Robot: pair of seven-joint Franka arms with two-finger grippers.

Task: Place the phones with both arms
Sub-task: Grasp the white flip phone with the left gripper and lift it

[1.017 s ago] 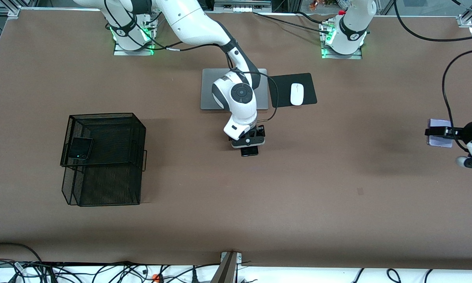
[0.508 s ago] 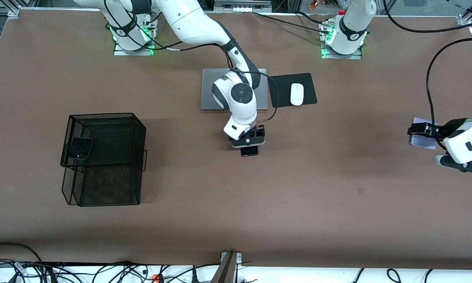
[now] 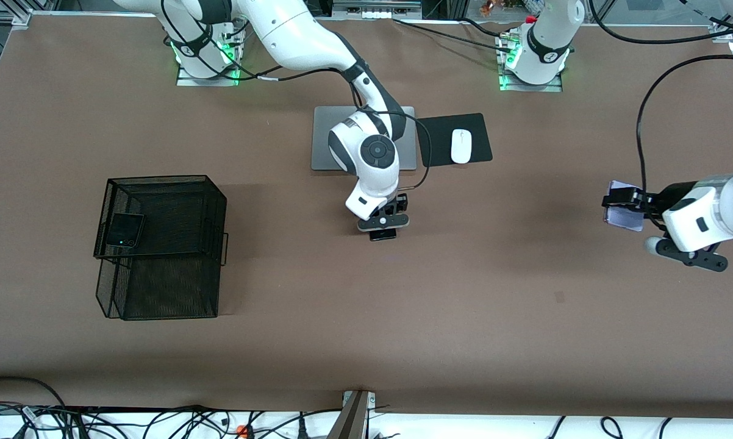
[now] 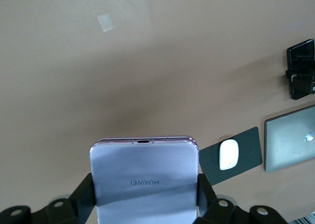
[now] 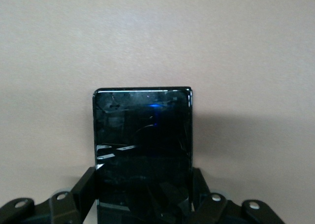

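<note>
A long slim black phone (image 3: 383,235) sits between the fingers of my right gripper (image 3: 383,229), which is shut on it low over the table's middle, just nearer the front camera than the laptop. In the right wrist view, this phone's (image 5: 142,140) dark glass fills the gap of the right gripper (image 5: 142,190). My left gripper (image 3: 624,202) is shut on the pale lavender-white phone (image 3: 625,215), held in the air over the left arm's end of the table; its back (image 4: 143,177) reads HUAWEI. The small squarish black phone (image 3: 124,230) lies in the mesh basket.
The black wire-mesh basket (image 3: 159,178) stands toward the right arm's end of the table. A grey laptop (image 3: 321,140) lies closed beside a black pad (image 3: 436,143) carrying a white mouse (image 3: 461,146). Cables hang by the left arm.
My left arm has carried the lavender phone toward the table's middle. My right gripper has closed on the black phone.
</note>
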